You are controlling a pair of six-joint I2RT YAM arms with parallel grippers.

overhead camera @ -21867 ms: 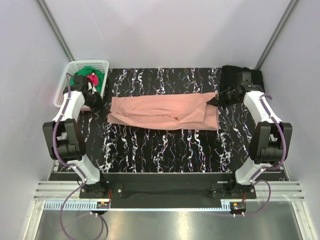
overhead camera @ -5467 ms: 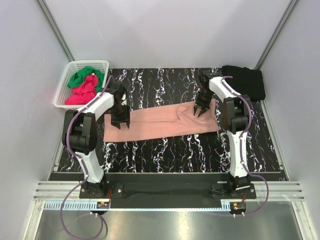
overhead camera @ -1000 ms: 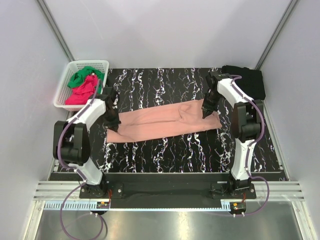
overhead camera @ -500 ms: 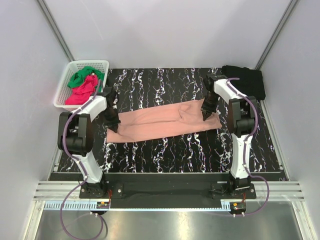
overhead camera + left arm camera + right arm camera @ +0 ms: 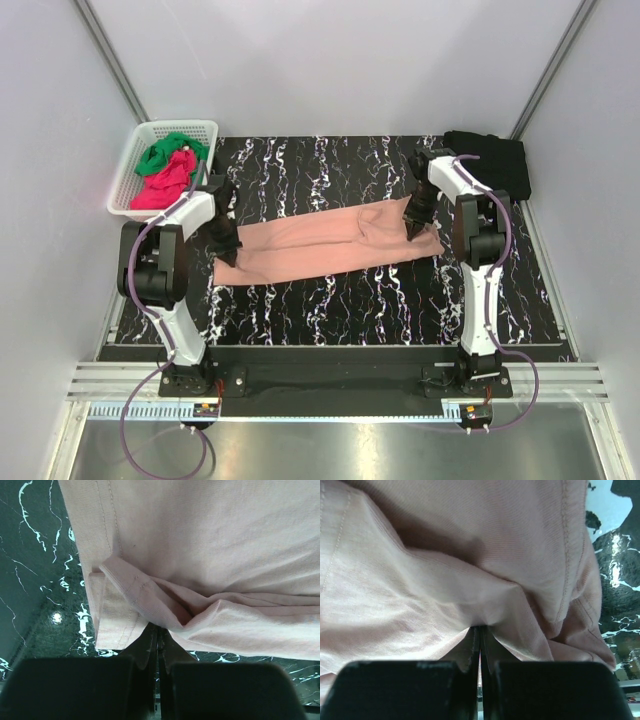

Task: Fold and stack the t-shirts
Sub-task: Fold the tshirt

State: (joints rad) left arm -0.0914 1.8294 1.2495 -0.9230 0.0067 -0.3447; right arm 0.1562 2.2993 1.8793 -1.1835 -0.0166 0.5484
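A salmon-pink t-shirt [image 5: 330,242] lies folded into a long band across the black marbled table. My left gripper [image 5: 228,248] is shut on a pinch of its left end; in the left wrist view the cloth [image 5: 210,570] bunches at the tips of that gripper [image 5: 158,630]. My right gripper [image 5: 414,228] is shut on the shirt's right end, and the fabric [image 5: 445,580] gathers into the closed tips of the gripper [image 5: 480,629]. A folded black t-shirt [image 5: 487,163] rests at the back right corner. Green [image 5: 162,153] and magenta-red [image 5: 160,188] t-shirts lie in the basket.
A white plastic basket [image 5: 193,127] stands at the back left, on the table's corner. Grey walls with metal posts close in the left, back and right sides. The arms' bases sit on a rail at the near edge.
The left arm's elbow swung in toward the table over the last second. Both grippers stay pinched on the pink shirt's ends, which have barely moved.
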